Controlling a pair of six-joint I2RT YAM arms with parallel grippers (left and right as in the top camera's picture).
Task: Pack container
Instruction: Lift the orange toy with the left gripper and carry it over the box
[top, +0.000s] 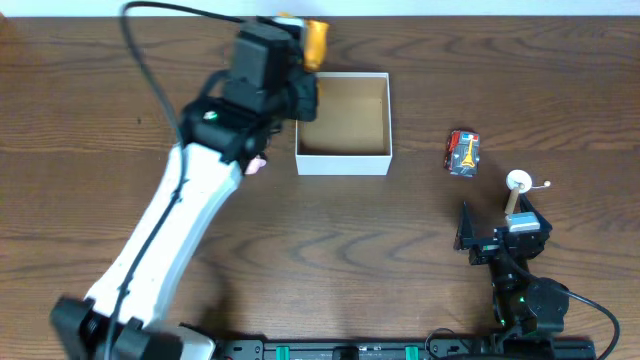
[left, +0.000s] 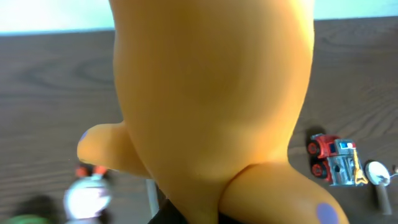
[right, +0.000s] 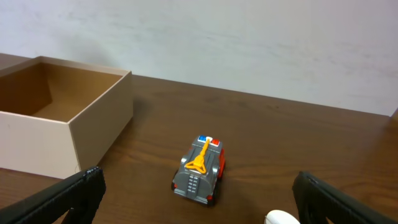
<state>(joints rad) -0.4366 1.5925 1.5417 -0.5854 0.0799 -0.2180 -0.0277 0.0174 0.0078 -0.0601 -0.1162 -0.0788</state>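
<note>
Left tool (top: 298, 55), in the upper middle of the overhead picture, was clamped narrow on a smooth orange-yellow toy (top: 314, 42), which filled about half of the left wrist picture. That toy sat at the top edge of the overhead picture, just beyond the upper left corner of the container (top: 343, 158). The container, a square white cardboard box with its brown inside showing, stood on the dark wooden worktop (top: 400, 270) in the upper centre. Right of it, well apart, lay a small red and grey toy fire truck (top: 462, 152) with an orange ladder on top. Below and right of the truck was a small white round piece on a stick (top: 519, 181). The right tool (top: 495, 215), at the lower right, stood wide with nothing between its fingers. A small pink item (top: 256, 166) peeked out beside the left arm.
</note>
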